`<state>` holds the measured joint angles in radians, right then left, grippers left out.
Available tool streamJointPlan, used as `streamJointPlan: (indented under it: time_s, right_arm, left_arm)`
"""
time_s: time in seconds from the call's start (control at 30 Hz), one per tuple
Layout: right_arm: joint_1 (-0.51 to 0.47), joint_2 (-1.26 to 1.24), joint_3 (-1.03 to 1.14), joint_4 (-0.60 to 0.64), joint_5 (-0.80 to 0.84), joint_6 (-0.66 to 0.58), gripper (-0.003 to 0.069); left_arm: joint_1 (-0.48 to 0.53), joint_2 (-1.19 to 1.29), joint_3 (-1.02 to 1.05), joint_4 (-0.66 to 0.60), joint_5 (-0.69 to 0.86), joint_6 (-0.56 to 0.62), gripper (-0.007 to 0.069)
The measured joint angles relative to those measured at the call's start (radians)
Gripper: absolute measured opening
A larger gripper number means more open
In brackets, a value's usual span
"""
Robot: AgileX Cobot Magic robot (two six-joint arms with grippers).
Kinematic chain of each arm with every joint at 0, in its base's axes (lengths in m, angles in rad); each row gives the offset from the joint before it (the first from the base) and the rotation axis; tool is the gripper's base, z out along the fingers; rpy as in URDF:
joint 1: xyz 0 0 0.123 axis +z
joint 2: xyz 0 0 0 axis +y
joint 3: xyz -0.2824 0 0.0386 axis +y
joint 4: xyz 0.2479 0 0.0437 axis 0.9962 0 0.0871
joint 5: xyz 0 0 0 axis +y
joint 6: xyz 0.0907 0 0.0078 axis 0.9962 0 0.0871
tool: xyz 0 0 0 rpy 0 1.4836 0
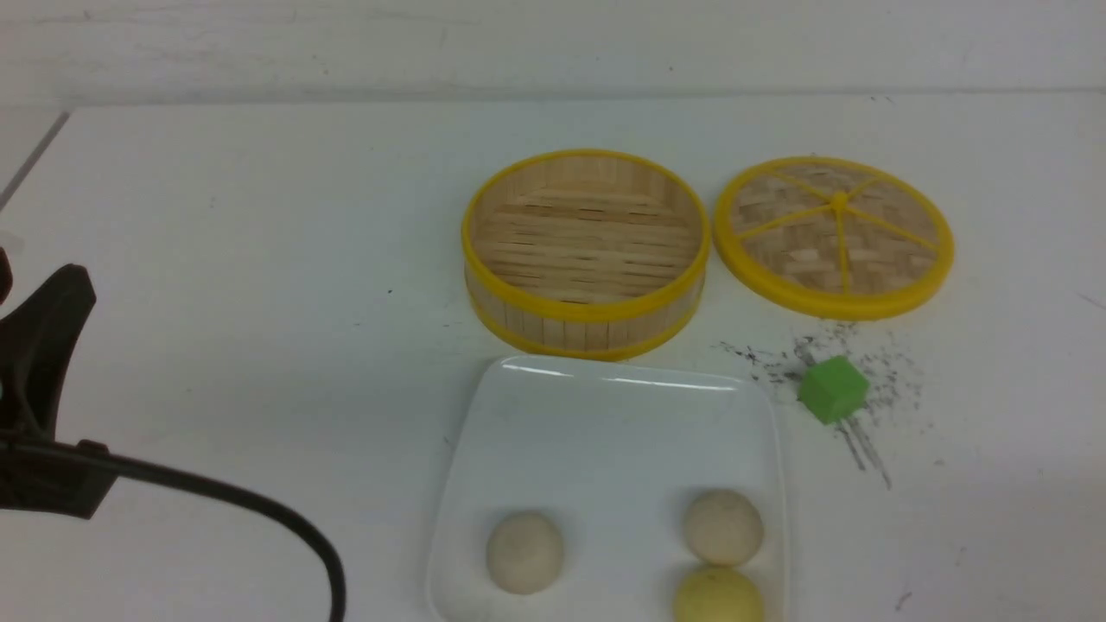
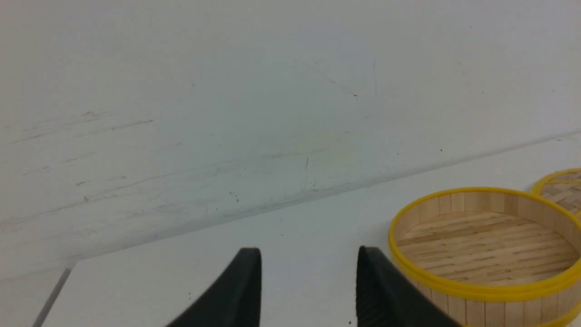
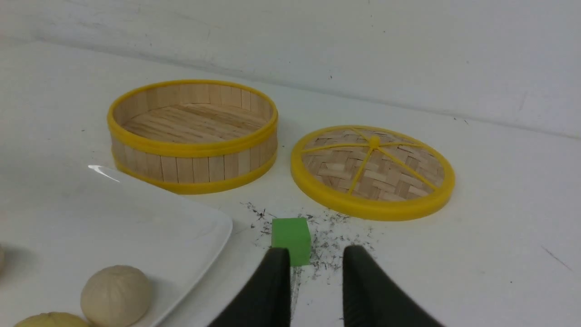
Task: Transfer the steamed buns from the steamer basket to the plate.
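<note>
The steamer basket (image 1: 586, 250) stands empty at the table's middle and also shows in the left wrist view (image 2: 485, 245) and right wrist view (image 3: 193, 136). The white plate (image 1: 605, 432) lies in front of it. Three steamed buns rest on the plate's near part: one off-white (image 1: 524, 551) on the left, one off-white (image 1: 724, 527) on the right, and a pale yellow one (image 1: 717, 596) just in front of that. My left gripper (image 2: 308, 254) is open and empty, left of the basket. My right gripper (image 3: 317, 252) is mostly closed and empty, just short of the green cube (image 3: 291, 245).
The flat woven lid (image 1: 834, 235) lies right of the basket. The green cube (image 1: 832, 389) sits on dark scuff marks right of the plate. My left arm (image 1: 43, 363) and its cable show at the left edge. A wall runs behind the table.
</note>
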<state>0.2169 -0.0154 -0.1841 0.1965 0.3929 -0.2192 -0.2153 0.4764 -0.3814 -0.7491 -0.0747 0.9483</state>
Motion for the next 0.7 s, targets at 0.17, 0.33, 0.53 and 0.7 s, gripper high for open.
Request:
streamJointPlan:
  time_s: [0.17, 0.33, 0.53, 0.7]
  right_arm:
    - [0.000, 0.000, 0.002, 0.000, -0.003, 0.000, 0.0206]
    - [0.000, 0.000, 0.050, -0.005, -0.012, 0.000, 0.0211]
    - [0.000, 0.000, 0.163, -0.007, -0.011, 0.000, 0.0225]
    - [0.000, 0.000, 0.206, -0.008, -0.007, 0.000, 0.0225]
  left_arm:
    - [0.000, 0.000, 0.000, 0.000, 0.000, 0.000, 0.0317]
    - [0.000, 0.000, 0.000, -0.011, 0.000, 0.000, 0.0317]
    - [0.000, 0.000, 0.000, -0.023, 0.000, 0.000, 0.0317]
    - [0.000, 0.000, 0.000, -0.025, 0.000, 0.000, 0.0317]
